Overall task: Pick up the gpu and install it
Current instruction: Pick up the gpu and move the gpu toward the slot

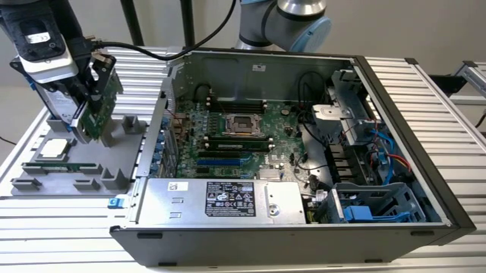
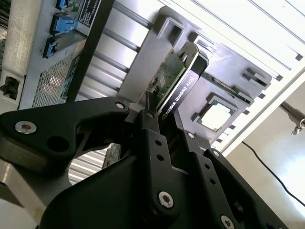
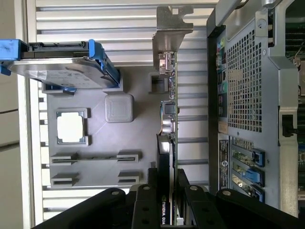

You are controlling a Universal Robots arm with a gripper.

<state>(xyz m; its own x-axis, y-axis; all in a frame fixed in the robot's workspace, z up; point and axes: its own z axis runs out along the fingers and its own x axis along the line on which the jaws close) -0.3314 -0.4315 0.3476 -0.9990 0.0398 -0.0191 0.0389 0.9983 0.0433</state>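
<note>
The gpu (image 1: 100,111) is a green card with a black cooler and a silver end bracket. It stands on edge over the grey tray (image 1: 45,190) at the exterior view's left. My gripper (image 1: 93,94) is shut on its upper edge. In both wrist views the black fingers clamp the card from both faces: the gpu (image 2: 174,78) in my gripper (image 2: 159,119), and the gpu (image 3: 167,119) in my gripper (image 3: 167,188). I cannot tell whether its lower edge still sits in the tray's holder.
The open computer case (image 1: 395,85) lies to the exterior view's right of the tray, with its motherboard (image 1: 227,142) and a blue slot (image 1: 224,162) exposed. On the tray are a blue-framed hard drive (image 3: 62,67), a processor (image 1: 53,149) and a memory stick (image 1: 59,168).
</note>
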